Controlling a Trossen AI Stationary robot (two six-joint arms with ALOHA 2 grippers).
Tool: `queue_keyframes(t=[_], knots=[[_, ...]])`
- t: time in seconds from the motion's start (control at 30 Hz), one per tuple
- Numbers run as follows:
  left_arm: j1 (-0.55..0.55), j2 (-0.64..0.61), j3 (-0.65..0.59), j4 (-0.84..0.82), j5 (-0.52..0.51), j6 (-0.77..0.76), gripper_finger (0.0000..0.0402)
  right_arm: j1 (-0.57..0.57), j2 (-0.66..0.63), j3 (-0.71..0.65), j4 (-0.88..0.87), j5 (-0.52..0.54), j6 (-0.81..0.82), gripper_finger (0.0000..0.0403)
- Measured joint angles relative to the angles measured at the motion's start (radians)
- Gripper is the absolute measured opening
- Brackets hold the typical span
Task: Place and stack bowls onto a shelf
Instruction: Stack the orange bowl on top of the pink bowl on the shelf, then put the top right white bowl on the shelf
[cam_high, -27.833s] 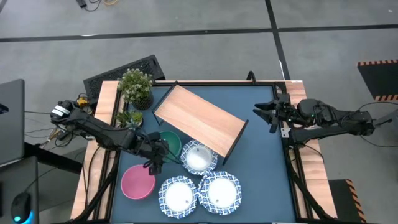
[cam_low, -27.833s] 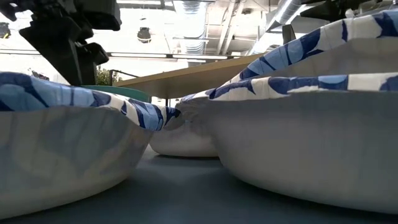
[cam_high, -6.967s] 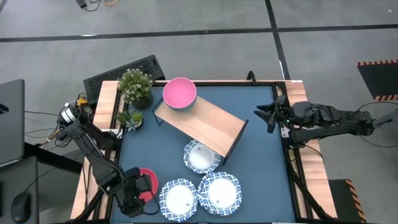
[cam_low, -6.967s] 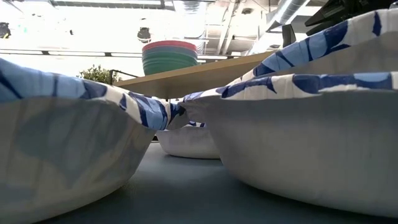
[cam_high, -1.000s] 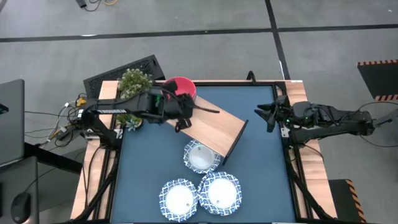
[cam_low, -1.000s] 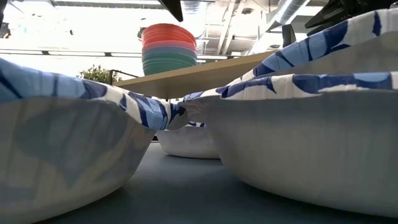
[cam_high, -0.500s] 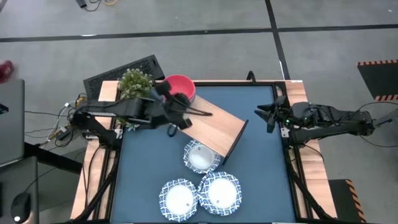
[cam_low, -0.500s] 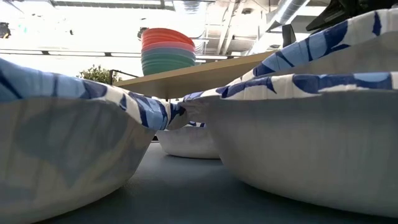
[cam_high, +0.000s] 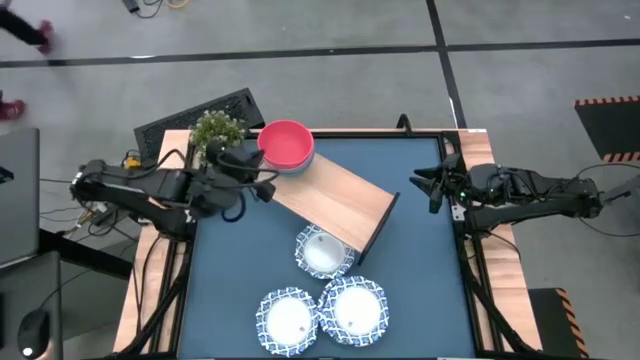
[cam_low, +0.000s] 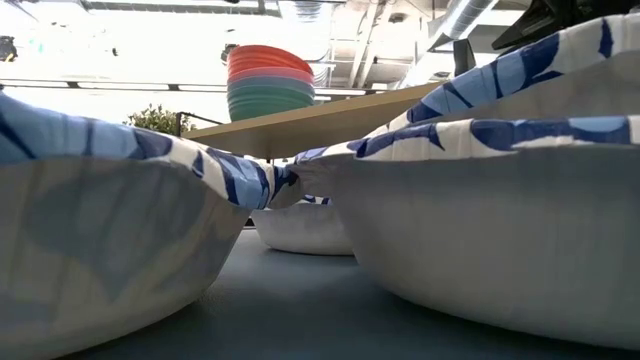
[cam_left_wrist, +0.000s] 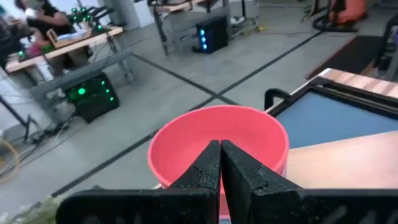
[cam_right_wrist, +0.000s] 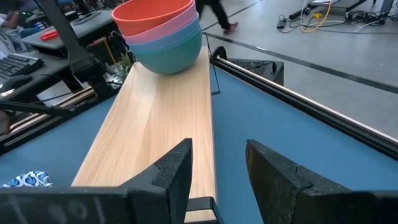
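A stack of bowls (cam_high: 286, 145) stands on the far left end of the light-wood shelf (cam_high: 335, 198). Its top bowl is red (cam_left_wrist: 217, 134), with pink, blue and green bowls below it (cam_right_wrist: 163, 34). Three white bowls with blue-patterned rims (cam_high: 322, 251) (cam_high: 287, 316) (cam_high: 352, 308) rest on the dark blue tabletop near its front edge. My left gripper (cam_high: 258, 172) is shut, just left of the stack, its fingertips (cam_left_wrist: 219, 148) pointing at the red bowl and holding nothing. My right gripper (cam_high: 418, 185) waits open at the table's right edge, aimed along the shelf (cam_right_wrist: 155, 124).
Two small potted plants (cam_high: 218, 137) (cam_high: 205, 190) stand at the table's far left corner, close to my left arm. A black computer case lies beyond them. In the low view the white bowls (cam_low: 480, 200) fill the foreground. Bare tabletop (cam_high: 420, 260) lies on the right.
My left gripper, part open before and shut now, has risen and moved from above the table's front left to beside the stack. The stack of bowls has been built on the shelf's far left end.
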Motion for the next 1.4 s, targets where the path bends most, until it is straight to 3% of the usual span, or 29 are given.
queue_keyframes(t=[0.2, 0.33, 0.7, 0.93, 1.07, 1.17, 1.3, 1.4], knots=[[0.046, -0.07, -0.187, 0.251, 0.078, 0.105, 0.0, 0.0, 0.0, 0.0, 0.0, 0.0, 0.002, 0.0177], [0.08, -0.092, -0.246, 0.289, 0.096, 0.114, 0.0, 0.0, 0.0, 0.0, 0.0, 0.0, 0.009, 0.0177], [0.156, -0.085, -0.257, 0.262, 0.209, 0.082, 0.0, 0.0, 0.0, 0.0, 0.0, 0.0, 0.01, 0.0177], [0.174, -0.084, -0.257, 0.164, 0.235, -0.045, 0.0, 0.0, 0.0, 0.0, 0.0, 0.0, 0.01, 0.0177], [0.169, -0.084, -0.248, 0.226, 0.265, -0.011, 0.0, 0.0, 0.0, 0.0, 0.0, 0.0, 0.01, 0.0177], [0.154, -0.089, -0.219, 0.282, 0.378, 0.065, 0.0, 0.0, 0.0, 0.0, 0.0, 0.0, 0.01, 0.0177], [0.12, -0.09, -0.193, 0.305, 0.707, 0.222, 0.0009, 0.0, 0.0, 0.0, 0.0, 0.0, 0.01, 0.0177], [0.09, -0.064, -0.193, 0.29, 0.797, 0.242, 0.0031, 0.0, 0.0, 0.0, 0.0, 0.0, 0.01, 0.0177]])
